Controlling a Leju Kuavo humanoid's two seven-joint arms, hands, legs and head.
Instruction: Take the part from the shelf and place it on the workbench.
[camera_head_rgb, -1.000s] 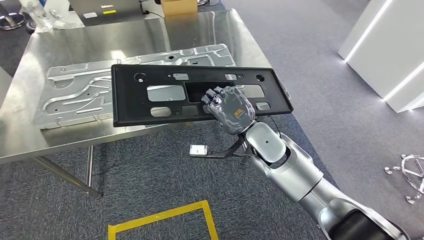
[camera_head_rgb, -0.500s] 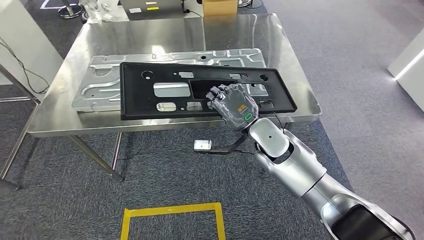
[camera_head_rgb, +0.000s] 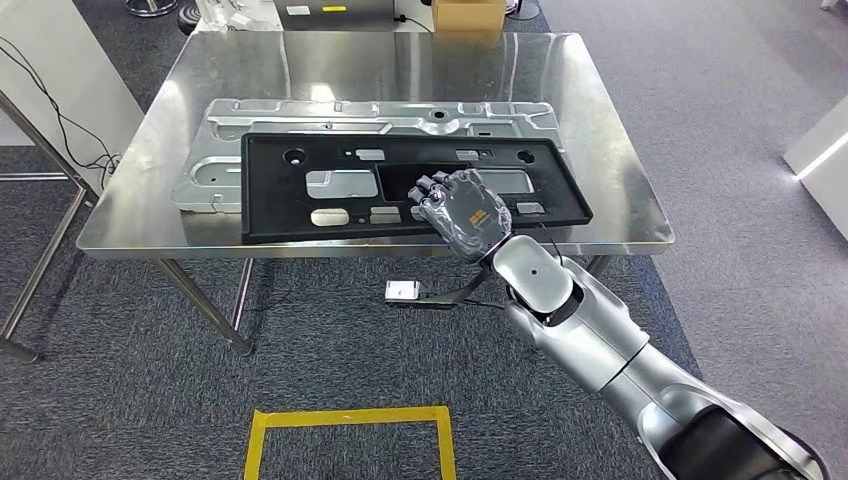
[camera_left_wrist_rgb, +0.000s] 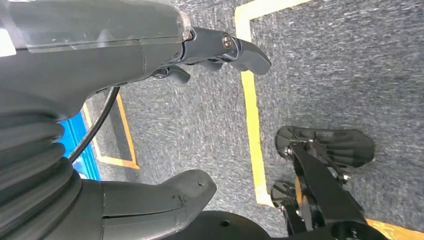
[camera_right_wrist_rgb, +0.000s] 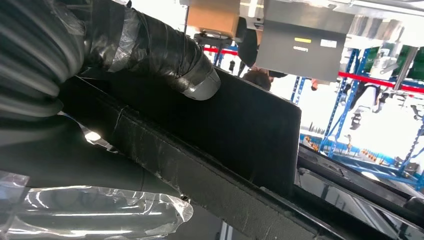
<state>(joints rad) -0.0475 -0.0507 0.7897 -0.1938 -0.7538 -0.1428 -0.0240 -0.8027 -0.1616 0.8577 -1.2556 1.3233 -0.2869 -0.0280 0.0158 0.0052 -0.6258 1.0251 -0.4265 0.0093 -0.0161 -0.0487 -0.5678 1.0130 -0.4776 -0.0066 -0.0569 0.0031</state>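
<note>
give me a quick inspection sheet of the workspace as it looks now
surface: steel workbench, bare metal along the near edge
job's things: black part held over the bench, above a silver stamped panel; whether it rests on that panel cannot be told
clutter: cardboard box beyond the far edge
hands: right hand grips the black part's near edge; left hand hangs over the floor, holding nothing
cables: black cable hanging at the left by the bench leg; thin cable at the right wrist
surroundings: grey carpet, yellow floor marking, white unit at right
</note>
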